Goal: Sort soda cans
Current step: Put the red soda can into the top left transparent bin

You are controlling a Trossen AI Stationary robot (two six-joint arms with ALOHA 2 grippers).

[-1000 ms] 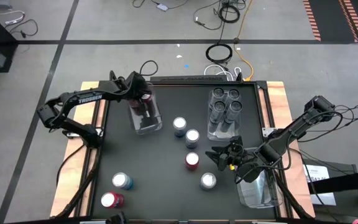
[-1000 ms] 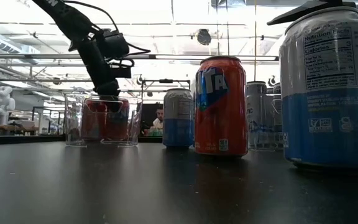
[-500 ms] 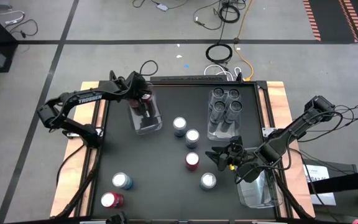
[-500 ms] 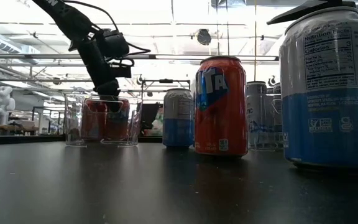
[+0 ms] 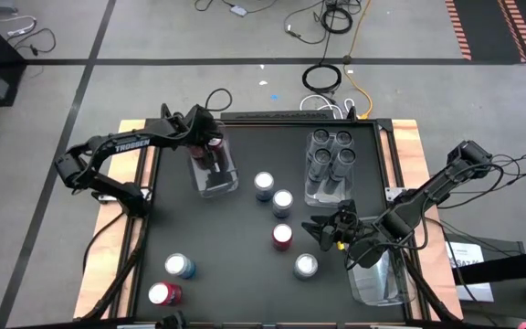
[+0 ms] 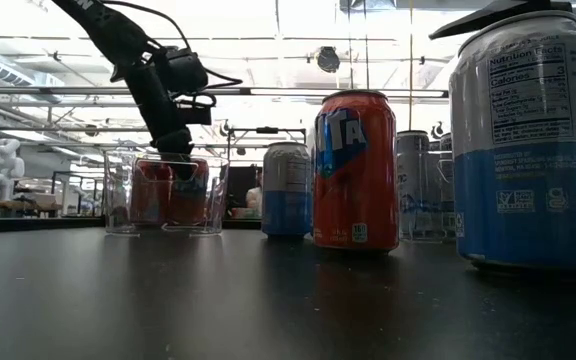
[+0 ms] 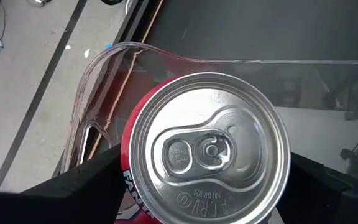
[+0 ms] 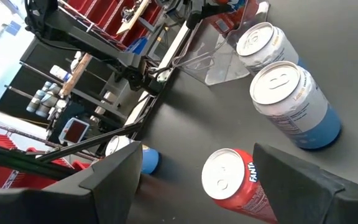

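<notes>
Inside the clear tray (image 5: 215, 174) at the table's far left, the left gripper (image 7: 194, 186) clasps a red can (image 7: 209, 148); set it flat on the tray floor, then part the fingers and lift straight. Right gripper (image 5: 322, 230) hovers spread and empty beside the loose red can (image 5: 282, 236) mid-table

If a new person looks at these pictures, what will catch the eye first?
Probably the left claw, lowered into a clear tray at the table's far left and closed around a red can whose silver top fills its wrist view. Next, four dark grey cans fill another clear tray to the right of it, and the right claw hangs open above loose cans mid-table.
</notes>
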